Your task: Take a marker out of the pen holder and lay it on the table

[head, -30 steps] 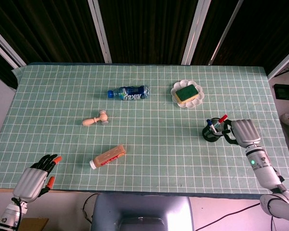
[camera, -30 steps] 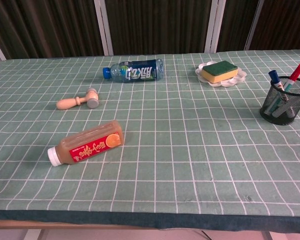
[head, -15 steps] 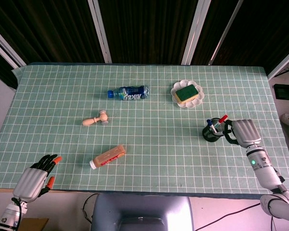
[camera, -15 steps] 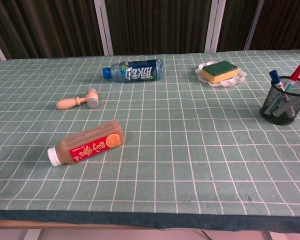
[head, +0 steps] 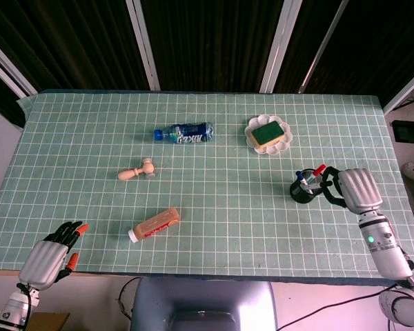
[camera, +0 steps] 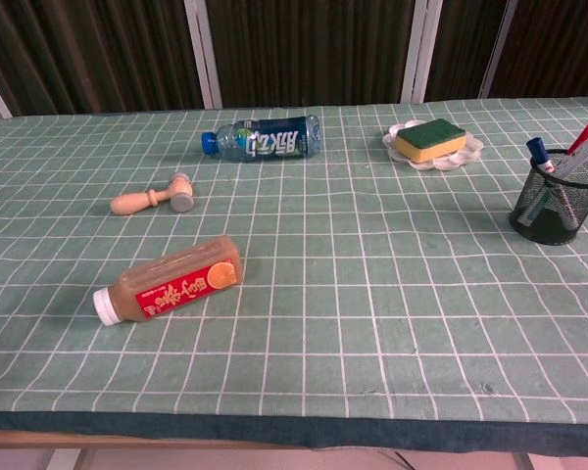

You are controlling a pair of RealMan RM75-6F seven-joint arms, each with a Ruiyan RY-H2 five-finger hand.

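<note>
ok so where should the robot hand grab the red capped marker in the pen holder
Probably by its capped upper end, the only part clear of the mesh pen holder. The red-capped marker leans up and out over the rim toward the table's right side, so come from above and from that side, where the right hand already sits, and pinch just below the cap. The blue-capped marker stands apart to the left.

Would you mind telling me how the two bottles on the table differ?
The blue bottle is clear with a blue cap and label; the brown bottle has a white cap and red label. The blue bottle lies farther back, the brown bottle near the front edge. Both lie on their sides, caps pointing left.
</note>
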